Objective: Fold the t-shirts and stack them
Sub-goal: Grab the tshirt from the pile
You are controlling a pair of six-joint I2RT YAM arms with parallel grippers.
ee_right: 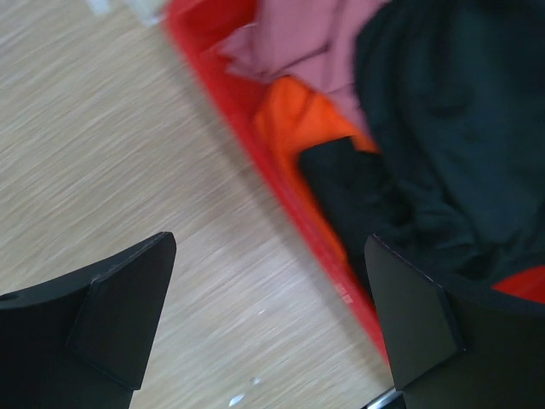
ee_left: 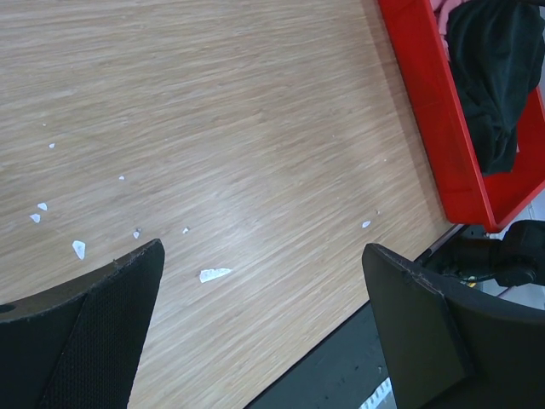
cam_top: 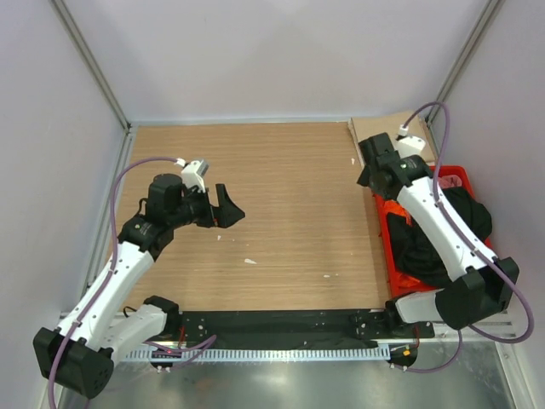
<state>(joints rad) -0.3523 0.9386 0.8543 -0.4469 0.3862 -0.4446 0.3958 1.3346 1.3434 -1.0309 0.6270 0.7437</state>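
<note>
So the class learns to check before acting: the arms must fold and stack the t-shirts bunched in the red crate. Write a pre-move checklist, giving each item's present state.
1. Right end effector open and empty: ok.
2. Left end effector open and empty: ok.
3. Black t-shirt, orange t-shirt and pink t-shirt visible in the red crate: ok.
4. Further shirts hidden beneath those: cannot tell.
5. Right end effector centred over cloth: not ok, it sits over the crate's wall.
6. Table free of litter: not ok, white scraps lie on it.

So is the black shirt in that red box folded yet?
Not folded: the black cloth t-shirt lies bunched and wrinkled inside the red plastic crate.
</note>
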